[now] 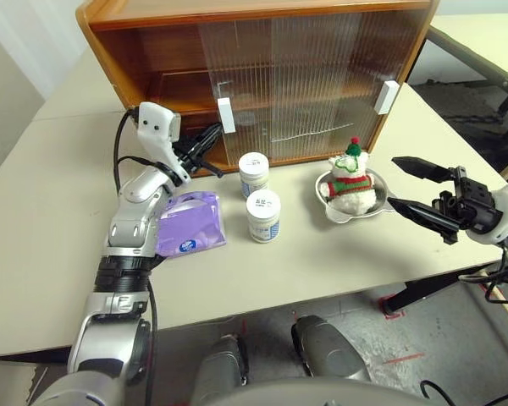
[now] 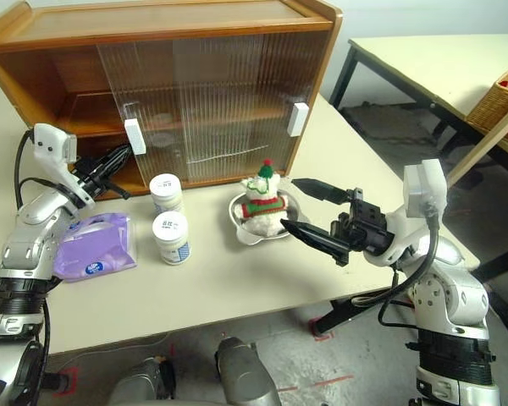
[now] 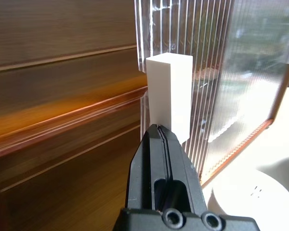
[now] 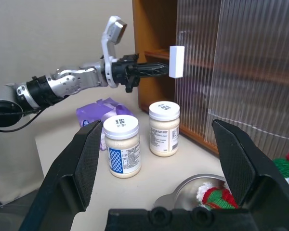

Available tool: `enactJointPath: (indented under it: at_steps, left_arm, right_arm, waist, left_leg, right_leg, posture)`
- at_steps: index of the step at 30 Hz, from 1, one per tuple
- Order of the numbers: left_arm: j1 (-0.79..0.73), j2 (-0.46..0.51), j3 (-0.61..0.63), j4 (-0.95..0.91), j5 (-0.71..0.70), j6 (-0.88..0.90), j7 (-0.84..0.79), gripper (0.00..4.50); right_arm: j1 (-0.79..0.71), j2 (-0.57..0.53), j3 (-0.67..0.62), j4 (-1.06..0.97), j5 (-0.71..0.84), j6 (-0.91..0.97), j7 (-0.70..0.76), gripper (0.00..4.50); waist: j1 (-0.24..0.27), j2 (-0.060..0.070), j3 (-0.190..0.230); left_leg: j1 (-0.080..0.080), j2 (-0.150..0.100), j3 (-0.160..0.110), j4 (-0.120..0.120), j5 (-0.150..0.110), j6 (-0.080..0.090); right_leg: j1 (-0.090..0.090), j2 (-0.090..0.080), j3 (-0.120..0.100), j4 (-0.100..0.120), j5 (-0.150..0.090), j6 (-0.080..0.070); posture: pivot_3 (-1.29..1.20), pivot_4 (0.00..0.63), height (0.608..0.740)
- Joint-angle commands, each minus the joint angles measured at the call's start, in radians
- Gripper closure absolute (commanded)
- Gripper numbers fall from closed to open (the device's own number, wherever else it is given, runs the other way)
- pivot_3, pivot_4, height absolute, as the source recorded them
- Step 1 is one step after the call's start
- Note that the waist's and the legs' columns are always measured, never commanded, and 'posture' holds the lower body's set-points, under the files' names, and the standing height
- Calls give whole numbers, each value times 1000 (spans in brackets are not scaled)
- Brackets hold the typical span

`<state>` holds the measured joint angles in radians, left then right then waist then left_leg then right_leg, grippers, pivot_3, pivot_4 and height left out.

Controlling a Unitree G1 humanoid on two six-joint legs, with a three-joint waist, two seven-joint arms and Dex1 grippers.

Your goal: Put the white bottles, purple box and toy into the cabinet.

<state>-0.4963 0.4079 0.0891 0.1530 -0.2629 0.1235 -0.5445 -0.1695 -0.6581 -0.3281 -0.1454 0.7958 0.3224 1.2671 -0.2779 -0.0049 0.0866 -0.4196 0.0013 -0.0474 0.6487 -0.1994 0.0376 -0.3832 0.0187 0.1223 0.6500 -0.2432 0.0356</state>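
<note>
Here is the cabinet (image 1: 262, 76) across the upper part of the head view: orange-brown wood, two shelves, ribbed translucent doors with white block handles. The left end effector (image 1: 210, 139) has its black fingers pressed together, holding nothing, tip right at the left handle (image 1: 227, 115) (whether it actually touches is hard to judge). Centre frame on the tabletop (image 1: 51, 220), two squat white bottles (image 1: 254, 174) (image 1: 263, 215) with white caps and blue-printed labels stand one behind the other, close together. Left of them lies the soft lavender purple box (image 1: 190, 222), blue-and-white logo up, partly covered by the left arm. Right of centre, the toy (image 1: 350, 179), a white plush bear in striped scarf and green hat, sits in a shiny metal dish (image 1: 381, 188). The right end effector (image 1: 413, 188) gapes wide and empty just right of the dish. Cabinet contents blur behind the ribbing.
</note>
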Motion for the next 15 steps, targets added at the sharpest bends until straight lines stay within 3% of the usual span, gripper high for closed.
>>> enactJointPath:
  at_steps: [1, 15]
  left_arm:
    - [-26, -11, -22, 45, 18, -19, -20, 4464]
    - [-149, -91, -69, 175, 47, -58, -55, 4464]
  right_arm:
    - [19, -11, -18, -27, 21, 12, -11, 0]
    - [28, -14, -17, -52, 37, 13, -41, 0]
  waist:
    - [-6, -1, -1]
    - [-39, -2, -2]
  left_leg:
    - [0, 0, 0, 0, 0, 0]
    - [-9, -2, 0, 11, -4, 6]
  right_leg:
    - [0, 0, 0, 0, 0, 0]
    - [-2, 0, 0, 0, -1, 6]
  posture:
    - [-372, 69, 740]
    - [-389, 70, 740]
